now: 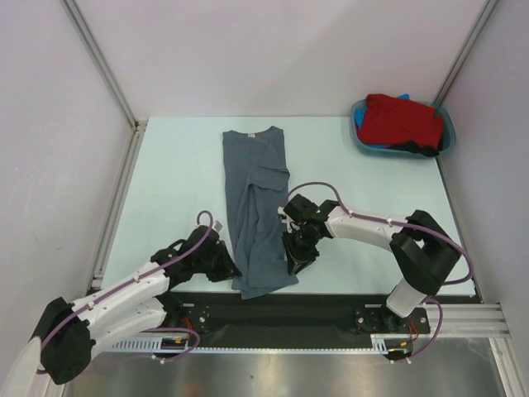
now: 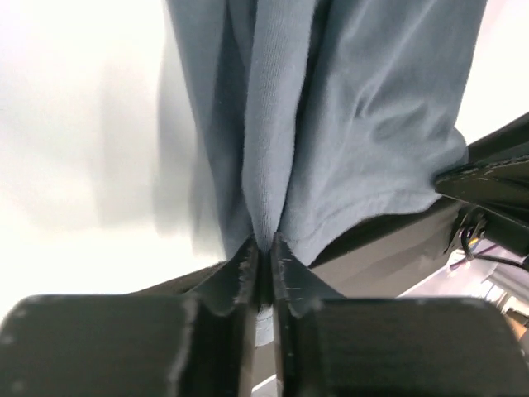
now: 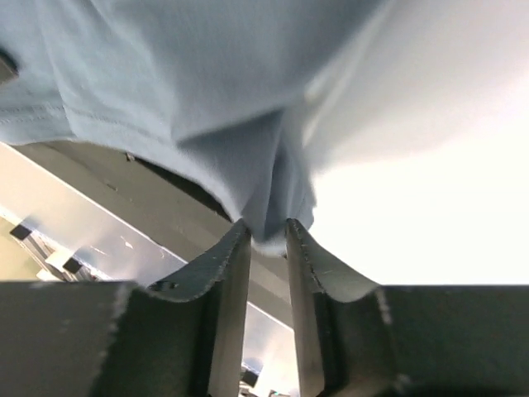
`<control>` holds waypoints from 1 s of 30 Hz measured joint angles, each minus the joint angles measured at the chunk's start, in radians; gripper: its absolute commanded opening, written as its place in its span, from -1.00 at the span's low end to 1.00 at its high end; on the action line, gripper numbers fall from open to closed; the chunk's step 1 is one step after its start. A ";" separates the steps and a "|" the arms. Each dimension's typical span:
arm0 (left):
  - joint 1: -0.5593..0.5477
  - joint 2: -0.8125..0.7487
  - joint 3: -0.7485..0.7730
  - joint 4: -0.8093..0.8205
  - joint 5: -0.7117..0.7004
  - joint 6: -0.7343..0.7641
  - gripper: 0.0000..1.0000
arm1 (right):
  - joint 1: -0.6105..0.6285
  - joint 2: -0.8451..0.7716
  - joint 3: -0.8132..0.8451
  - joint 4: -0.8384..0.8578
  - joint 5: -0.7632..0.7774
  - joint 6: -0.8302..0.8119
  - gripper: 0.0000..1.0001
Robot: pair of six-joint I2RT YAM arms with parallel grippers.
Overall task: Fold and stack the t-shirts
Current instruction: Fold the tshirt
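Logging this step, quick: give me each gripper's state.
Left gripper: closed on the grey t-shirt, at its bottom edge.
Right gripper: partly open, closing at the same shirt's bottom edge.

2 arms [image 1: 124, 298] [image 1: 364, 225]: white shells, black joints, lilac cables [image 1: 318, 185]; black serrated end effectors [image 2: 263, 263] [image 3: 269, 240]

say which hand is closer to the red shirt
Right. The right hand is closing at the grey shirt's right edge, toward the red shirt; the left hand pinches its left edge, farther off.
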 measured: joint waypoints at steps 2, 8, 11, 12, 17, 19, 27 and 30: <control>-0.008 0.019 0.026 -0.023 0.000 0.013 -0.99 | 0.000 -0.027 -0.017 -0.016 0.003 0.004 -0.47; -0.088 0.232 0.202 -0.079 -0.018 0.091 -0.99 | 0.000 -0.097 -0.069 -0.090 0.036 0.023 -0.62; -0.138 0.323 0.275 -0.081 -0.027 0.116 -0.99 | 0.000 -0.134 -0.089 -0.116 0.048 0.031 -0.49; -0.154 0.346 0.293 -0.079 -0.028 0.123 -0.99 | 0.000 -0.144 -0.091 -0.122 0.051 0.035 -0.40; -0.183 0.377 0.306 -0.077 -0.034 0.124 -0.99 | 0.000 -0.173 -0.083 -0.127 0.060 0.043 0.00; -0.183 0.377 0.306 -0.077 -0.037 0.124 -0.93 | 0.000 -0.172 -0.072 -0.125 0.064 0.041 0.03; -0.184 0.411 0.303 -0.058 -0.022 0.123 -0.84 | -0.001 -0.064 0.007 -0.068 0.047 0.023 0.07; -0.185 0.415 0.296 -0.056 -0.022 0.122 -0.82 | 0.000 -0.021 0.015 -0.041 0.039 0.016 0.07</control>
